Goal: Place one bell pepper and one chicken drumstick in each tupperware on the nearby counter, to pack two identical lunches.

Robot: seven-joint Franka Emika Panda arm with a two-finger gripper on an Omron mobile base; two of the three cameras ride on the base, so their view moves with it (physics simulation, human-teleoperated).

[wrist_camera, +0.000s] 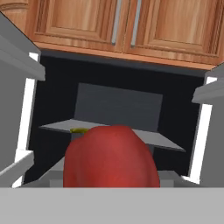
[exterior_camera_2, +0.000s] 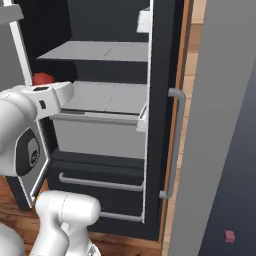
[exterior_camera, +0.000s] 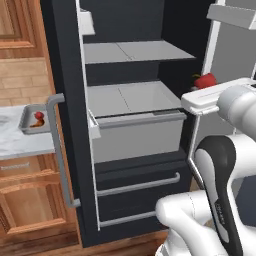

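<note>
Open black fridge (exterior_camera: 135, 125), two grey shelves and a closed grey drawer (exterior_camera: 137, 132) inside. White arm reaches in from the right; a red bell pepper (exterior_camera: 205, 80) sits at the hand's far end, jaws hidden. Well left of it, on the marble counter (exterior_camera: 20, 142), grey tupperware (exterior_camera: 27, 120) holds a second red pepper (exterior_camera: 39, 116) and a brown drumstick (exterior_camera: 36, 124).

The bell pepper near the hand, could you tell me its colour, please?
Glossy red; the bell pepper shows best in the hand view.

Bell pepper (wrist_camera: 110, 156): directly ahead of the claw, lower part cut off at the hand view's bottom; fingertips hidden, so contact and jaw stance cannot be told.
</note>
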